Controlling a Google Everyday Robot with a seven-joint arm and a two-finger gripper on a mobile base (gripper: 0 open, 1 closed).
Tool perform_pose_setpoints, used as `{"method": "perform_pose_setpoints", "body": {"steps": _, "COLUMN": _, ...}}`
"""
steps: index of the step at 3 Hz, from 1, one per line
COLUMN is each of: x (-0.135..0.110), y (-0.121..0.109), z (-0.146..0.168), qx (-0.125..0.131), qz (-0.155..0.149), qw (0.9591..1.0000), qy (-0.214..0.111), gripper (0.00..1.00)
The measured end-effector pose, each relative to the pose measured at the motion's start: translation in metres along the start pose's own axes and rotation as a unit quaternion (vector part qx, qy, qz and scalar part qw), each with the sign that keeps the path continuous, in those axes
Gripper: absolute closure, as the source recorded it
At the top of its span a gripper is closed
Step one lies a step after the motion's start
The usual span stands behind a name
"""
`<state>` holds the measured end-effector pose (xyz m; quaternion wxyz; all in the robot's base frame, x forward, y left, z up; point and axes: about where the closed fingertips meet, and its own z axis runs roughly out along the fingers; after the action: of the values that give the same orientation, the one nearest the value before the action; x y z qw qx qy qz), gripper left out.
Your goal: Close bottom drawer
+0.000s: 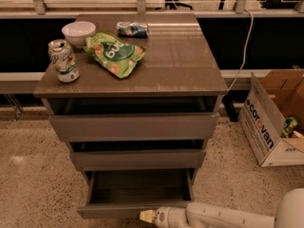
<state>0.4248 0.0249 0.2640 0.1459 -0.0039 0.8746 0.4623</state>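
Observation:
The bottom drawer [135, 189] is the lowest of three grey-brown drawers and stands pulled well out, its shallow box empty. Its flat front panel [114, 212] runs along the bottom edge of the camera view. My gripper [148, 216] comes in from the lower right on a white arm [228, 216]. Its pale tip sits right at the front panel, right of the panel's middle, touching it or very near. The middle drawer [137, 159] and the top drawer [135, 126] are each pulled out a little.
On the cabinet top [180, 61] stand a white bowl [78, 32], a soda can [63, 61], a green chip bag [114, 54] and a silver-and-blue can lying on its side. An open cardboard box [273, 120] sits on the speckled floor to the right.

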Motion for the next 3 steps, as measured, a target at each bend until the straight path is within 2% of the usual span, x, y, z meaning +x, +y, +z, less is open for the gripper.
{"method": "perform_pose_setpoints", "body": {"steps": 1, "x": -0.009, "y": -0.03, "z": 0.009, "qx": 0.053, "qz": 0.01, "qw": 0.9984, "qy": -0.02, "gripper": 1.0}}
{"method": "perform_pose_setpoints", "body": {"steps": 2, "x": -0.007, "y": -0.064, "z": 0.018, "qx": 0.089, "qz": 0.022, "qw": 0.9957, "qy": 0.012, "gripper": 1.0}}
{"method": "perform_pose_setpoints", "body": {"steps": 3, "x": -0.001, "y": -0.079, "z": 0.029, "qx": 0.104, "qz": 0.028, "qw": 0.993, "qy": 0.05, "gripper": 1.0}}
